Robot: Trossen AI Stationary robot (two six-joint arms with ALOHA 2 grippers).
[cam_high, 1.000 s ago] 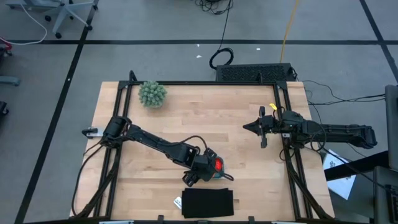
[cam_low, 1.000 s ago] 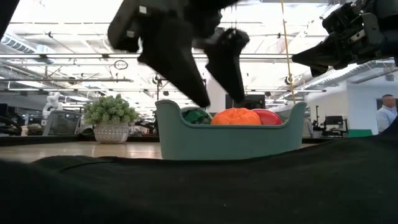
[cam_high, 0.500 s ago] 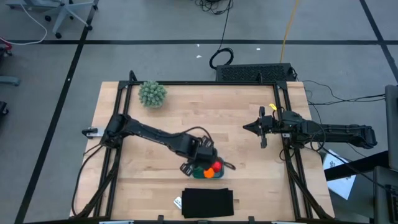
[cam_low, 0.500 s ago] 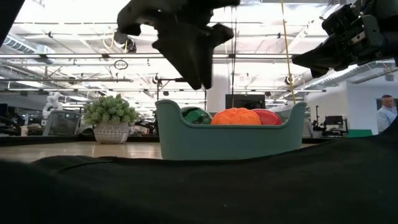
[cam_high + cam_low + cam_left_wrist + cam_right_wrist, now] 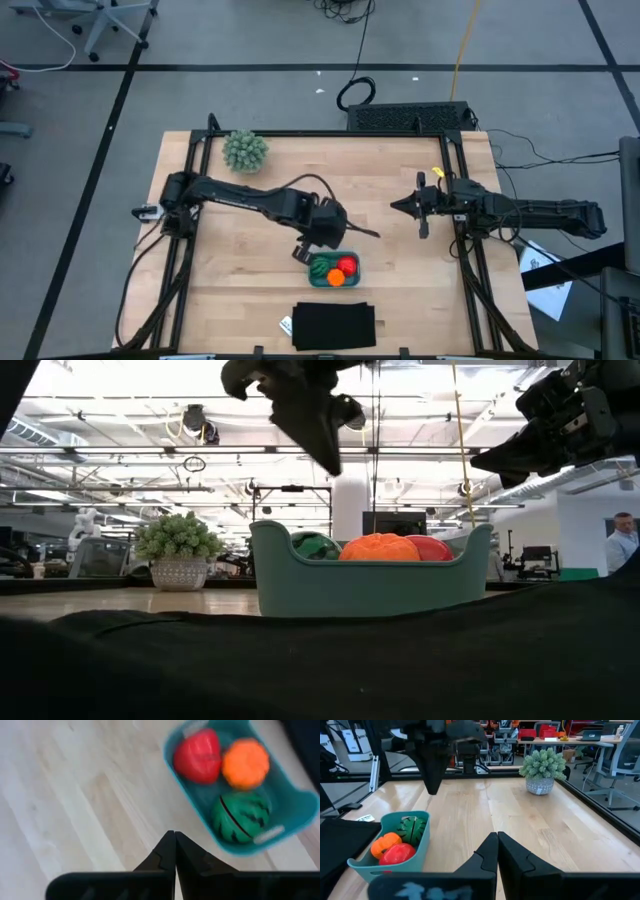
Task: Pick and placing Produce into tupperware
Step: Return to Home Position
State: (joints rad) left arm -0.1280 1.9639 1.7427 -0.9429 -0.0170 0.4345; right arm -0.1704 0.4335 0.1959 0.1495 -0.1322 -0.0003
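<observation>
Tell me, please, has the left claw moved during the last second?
Yes. In the high view the left claw has drawn back from over the tupperware toward the table's far edge, and now sits just beyond it, shut.

Table [image 5: 400,200] is pale wood strips, smooth with a soft sheen where the light bounces off it. Tupperware [image 5: 370,590] is teal plastic, smooth, kinda semi-matt. Inside it the red piece [image 5: 197,756], orange piece [image 5: 245,763] and green striped piece [image 5: 241,816] look like shinier plastic, the orange one ribbed. Mat [image 5: 334,326] just beside the tupperware is flat matt black. Plant [image 5: 244,150] looks fuzzy. Left gripper [image 5: 175,835] jaws: matt black.
</observation>
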